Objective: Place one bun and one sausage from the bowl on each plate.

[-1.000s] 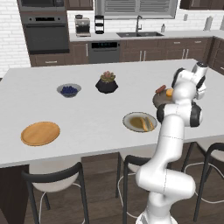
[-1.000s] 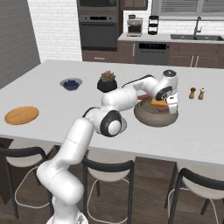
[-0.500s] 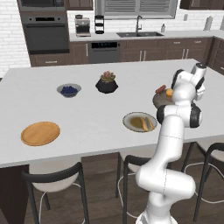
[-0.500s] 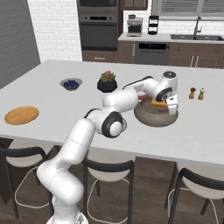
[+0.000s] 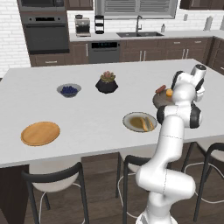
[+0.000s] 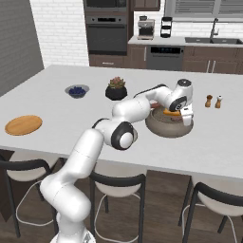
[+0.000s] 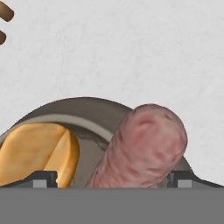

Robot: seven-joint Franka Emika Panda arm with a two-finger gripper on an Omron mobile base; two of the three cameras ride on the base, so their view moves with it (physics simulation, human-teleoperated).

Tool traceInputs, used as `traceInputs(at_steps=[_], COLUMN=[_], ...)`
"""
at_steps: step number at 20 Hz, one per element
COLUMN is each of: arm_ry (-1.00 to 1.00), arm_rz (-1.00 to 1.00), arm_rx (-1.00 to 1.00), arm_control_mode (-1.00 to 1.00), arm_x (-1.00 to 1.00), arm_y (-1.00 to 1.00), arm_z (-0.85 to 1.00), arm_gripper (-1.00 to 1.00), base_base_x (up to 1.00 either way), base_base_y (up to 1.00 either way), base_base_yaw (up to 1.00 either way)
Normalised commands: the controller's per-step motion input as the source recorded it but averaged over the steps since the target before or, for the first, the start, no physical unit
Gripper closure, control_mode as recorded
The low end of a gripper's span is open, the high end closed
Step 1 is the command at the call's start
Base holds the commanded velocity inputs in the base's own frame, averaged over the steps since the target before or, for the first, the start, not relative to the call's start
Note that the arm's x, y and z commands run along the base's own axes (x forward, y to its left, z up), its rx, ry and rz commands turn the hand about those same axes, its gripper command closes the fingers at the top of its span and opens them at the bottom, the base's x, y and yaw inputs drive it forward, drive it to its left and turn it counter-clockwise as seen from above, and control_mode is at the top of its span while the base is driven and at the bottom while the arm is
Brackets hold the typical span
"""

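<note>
Little has shifted: gripper (image 7: 111, 180) hangs over the bowl (image 6: 169, 127), sausage (image 7: 141, 146) lengthwise between its fingers; whether clamped, I cannot tell.

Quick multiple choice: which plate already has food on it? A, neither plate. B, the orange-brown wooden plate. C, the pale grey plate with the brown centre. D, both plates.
C: the pale grey plate holds a bun, while the wooden plate is bare.

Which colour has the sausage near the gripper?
The sausage is mottled pinkish-red, best seen in the hand view.
</note>
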Motion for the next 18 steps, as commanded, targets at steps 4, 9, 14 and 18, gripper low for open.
traceInputs(at_steps=[4, 9, 14, 18], arm_ry=[0.0, 0.0, 0.0, 0.0], arm_rz=[0.0, 0.0, 0.0, -0.01], arm_rx=[0.0, 0.0, 0.0, 0.01], arm_control_mode=[-1.0, -1.0, -1.0, -1.0], arm_x=[0.0, 0.0, 0.0, -0.27], arm_y=[0.0, 0.0, 0.0, -0.01], arm_z=[0.0, 0.0, 0.0, 0.21], arm_gripper=[1.0, 1.0, 1.0, 1.0], base_base_x=[0.0, 0.0, 0.0, 0.0], base_base_y=[0.0, 0.0, 0.0, 0.0], base_base_yaw=[0.0, 0.0, 0.0, 0.0])
